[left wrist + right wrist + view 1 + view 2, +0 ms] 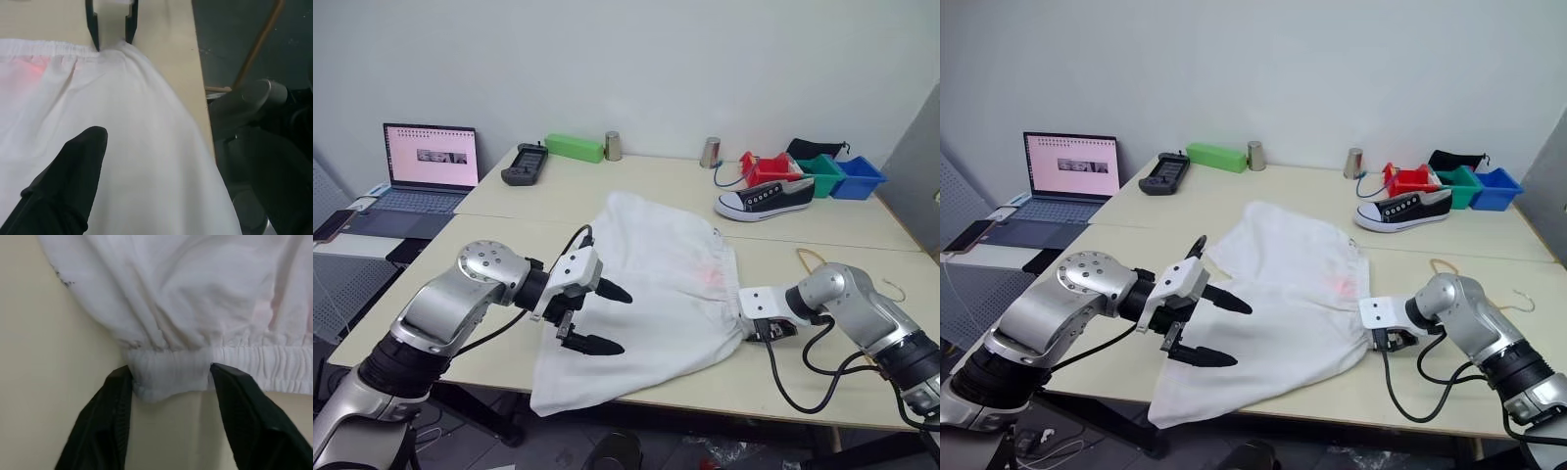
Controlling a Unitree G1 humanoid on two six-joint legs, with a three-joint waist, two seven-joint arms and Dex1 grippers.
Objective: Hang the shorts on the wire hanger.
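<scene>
The white shorts (pixel 651 294) lie spread flat on the table, with a faint orange-red patch near the waistband (pixel 274 360). My left gripper (pixel 625 321) hovers open just above the shorts' left side, one black finger (pixel 73 176) over the cloth. At the right-hand waistband corner, my right gripper (pixel 171 382) points down, its fingers closed in on both sides of the corner, which fills the gap between them. The same gripper (pixel 111 36) shows in the left wrist view. The wire hanger (pixel 808 258) lies on the table behind my right arm, partly hidden, its hook (pixel 898 289) further right.
A black-and-white sneaker (pixel 764 199) and red, green and blue bins (pixel 822 173) stand at the back right. Two metal cans (pixel 710 152), a green box (pixel 575 147) and a black controller (pixel 525 163) line the far edge. A laptop (pixel 431 162) sits at the left. The table's front edge (pixel 724 401) is close.
</scene>
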